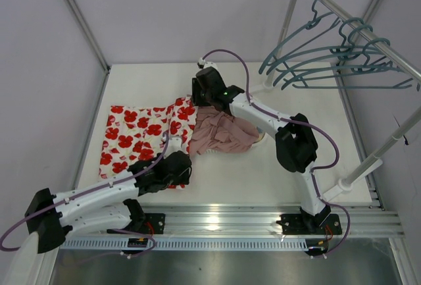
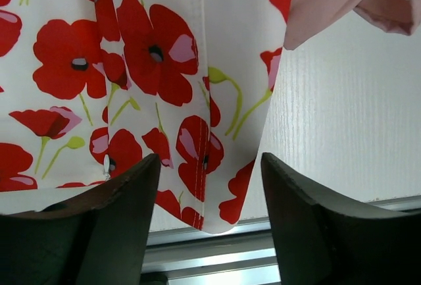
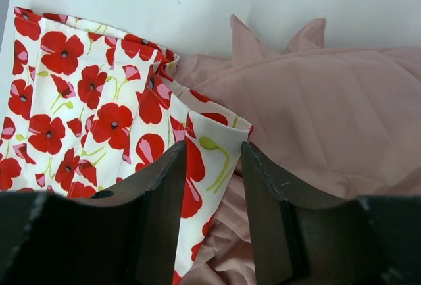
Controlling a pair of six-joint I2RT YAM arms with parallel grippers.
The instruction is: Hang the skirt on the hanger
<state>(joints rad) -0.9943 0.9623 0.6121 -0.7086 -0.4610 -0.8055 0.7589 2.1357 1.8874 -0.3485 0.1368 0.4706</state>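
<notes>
looking down on a white surface [image 1: 250,173]. found a rail [image 1: 368,25] at the far right, well apart from all cloth. no chosen hanger [image 1: 348,68] off it yet; several alike hooked there, untouched.

found the skirt [image 1: 141,133] spread flat on the left half of the surface, its far right corner folded over and touching a pink garment [image 1: 220,133] bunched just beside it. from the right wrist, appears to lap onto the pink cloth.

right end effector [image 3: 214,150]: fingers narrowly apart, straddling that folded skirt edge right at the pink boundary, clamped on nothing. left end effector [image 2: 210,163]: fingers wide apart over the skirt's near corner, close to the surface's front edge, also clamped on nothing.

risks, as judged:
- could pinch pink cloth along with the skirt on closing at the right, then drag both toward the rail.
- could catch only one layer of the fold, so a lopsided lift and a twisted waistband.
- could miss the thin near corner at the left or scrape the surface instead.
- with uneven grips, likely sag and no clean line for the hanger.
</notes>
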